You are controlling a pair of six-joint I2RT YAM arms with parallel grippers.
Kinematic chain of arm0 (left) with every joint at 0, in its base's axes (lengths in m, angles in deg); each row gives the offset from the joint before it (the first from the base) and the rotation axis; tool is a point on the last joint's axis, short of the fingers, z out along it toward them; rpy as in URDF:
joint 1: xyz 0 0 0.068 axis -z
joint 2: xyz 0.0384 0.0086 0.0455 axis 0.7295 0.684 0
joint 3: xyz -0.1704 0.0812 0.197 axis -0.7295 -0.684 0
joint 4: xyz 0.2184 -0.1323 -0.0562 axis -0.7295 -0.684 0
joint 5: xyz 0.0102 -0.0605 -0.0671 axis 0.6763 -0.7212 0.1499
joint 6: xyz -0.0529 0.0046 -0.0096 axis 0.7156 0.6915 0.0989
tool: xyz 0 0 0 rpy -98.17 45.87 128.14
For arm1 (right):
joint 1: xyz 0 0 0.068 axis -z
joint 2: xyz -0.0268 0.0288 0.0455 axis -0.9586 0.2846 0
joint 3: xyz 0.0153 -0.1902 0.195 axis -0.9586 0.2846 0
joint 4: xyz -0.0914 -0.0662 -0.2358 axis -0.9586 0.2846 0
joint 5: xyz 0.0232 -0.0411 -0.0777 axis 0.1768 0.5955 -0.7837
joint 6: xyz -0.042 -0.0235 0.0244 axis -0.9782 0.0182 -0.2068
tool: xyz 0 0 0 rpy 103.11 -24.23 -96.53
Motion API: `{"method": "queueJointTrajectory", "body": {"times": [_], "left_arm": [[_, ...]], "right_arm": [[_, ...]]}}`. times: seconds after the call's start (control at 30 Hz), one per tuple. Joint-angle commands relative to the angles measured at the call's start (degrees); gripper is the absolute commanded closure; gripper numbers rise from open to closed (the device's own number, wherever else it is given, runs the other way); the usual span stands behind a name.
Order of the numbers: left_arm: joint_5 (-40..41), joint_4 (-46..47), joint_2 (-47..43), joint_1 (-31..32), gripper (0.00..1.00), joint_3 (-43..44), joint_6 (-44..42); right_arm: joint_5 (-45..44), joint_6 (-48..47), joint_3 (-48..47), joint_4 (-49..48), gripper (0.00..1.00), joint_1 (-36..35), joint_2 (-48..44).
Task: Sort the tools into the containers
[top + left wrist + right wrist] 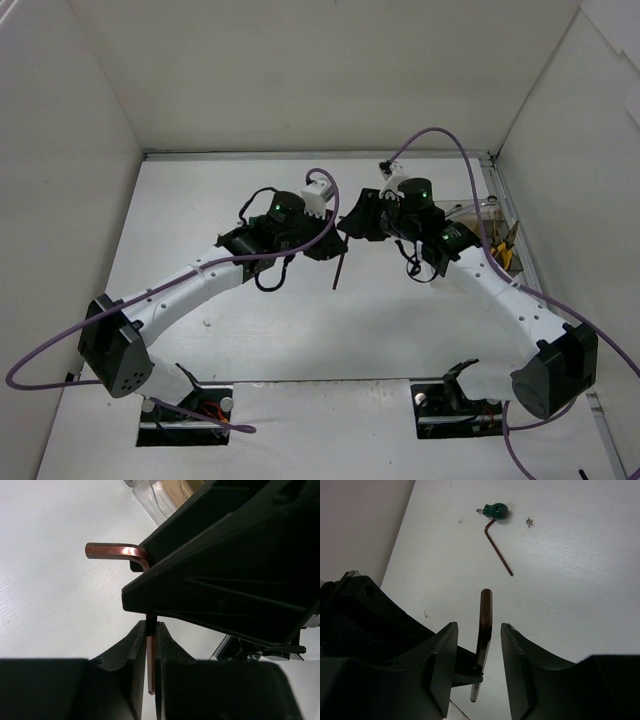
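Note:
My left gripper [151, 627] is shut on the long shaft of a copper-dark L-shaped hex key [112, 550], held above the table. My right gripper [479, 627] is open, its jaws on either side of that key [485, 610] without touching it. The two grippers meet nose to nose at mid-table, left [333, 240] and right [353, 226]. A second hex key [498, 547] and the green-handled screwdriver [496, 511] lie on the table; the held key shows in the top view [339, 270]. The yellow-handled pliers [503, 252] lie in a clear container [478, 212] at the right edge.
A tiny loose screw [529, 522] lies near the screwdriver. The curved wall of a clear container [160, 497] shows behind the right gripper's black body [230, 575]. White walls enclose the table on three sides.

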Motion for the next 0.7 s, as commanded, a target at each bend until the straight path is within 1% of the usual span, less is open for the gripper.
{"method": "queueJointTrajectory", "body": {"times": [0.0,0.03,0.1,0.13,0.2,0.23,0.27,0.43,0.5,0.53,0.57,0.6,0.63,0.67], "left_arm": [[-0.2,3.65,-1.35,0.57,1.0,4.06,-1.46],[-0.29,3.74,-1.17,0.57,1.0,4.06,-1.46],[-0.38,3.74,-1.17,0.57,1.0,4.15,-1.46],[-0.47,3.91,-0.91,0.57,1.0,4.15,-1.54],[-0.64,3.91,-0.65,0.57,1.0,4.23,-1.63],[-0.82,3.91,-0.47,0.57,1.0,4.32,-1.63],[-0.99,4.0,-0.38,0.57,1.0,4.24,-1.63],[-0.65,3.04,0.15,0.57,1.0,3.88,-1.72],[1.1,2.33,-0.03,0.57,0.88,3.8,-1.89],[1.55,1.81,-0.12,0.57,0.7,3.53,-2.07],[1.99,1.63,-0.47,0.05,0.59,3.36,-1.81],[2.6,1.46,-0.99,0.05,0.42,2.83,-1.46],[2.96,1.63,-1.26,-0.82,0.36,1.87,-1.02],[3.66,1.63,-1.7,-1.35,0.32,1.25,0.11]], "right_arm": [[0.05,0.19,0.29,-4.48,0.64,-0.72,0.14],[-0.82,0.01,0.47,-4.48,0.69,-0.72,-0.13],[-1.71,-0.69,0.55,-4.39,0.73,-0.72,-0.65],[-2.32,-0.87,0.56,-4.48,0.78,-0.72,-0.66],[-2.59,-1.13,0.64,-4.57,0.85,-0.72,-0.83],[-2.77,-1.31,0.64,-4.48,0.95,-0.72,-0.92],[-2.94,-1.39,0.73,-4.48,1.0,-0.98,-1.01],[-4.18,-3.94,1.08,-4.39,1.0,0.51,-2.59],[-3.3,-4.38,1.87,-4.39,1.0,3.93,-3.55],[-3.56,-4.73,2.22,-4.39,1.0,5.07,-3.99],[-3.99,-5.34,2.66,-4.39,1.0,7.08,-4.69],[-3.82,-6.48,2.93,-4.31,1.0,8.24,-5.13],[-3.73,-7.01,3.1,-4.22,1.0,9.2,-5.4],[-3.65,-7.37,3.63,-4.22,1.0,11.65,-6.19]]}}
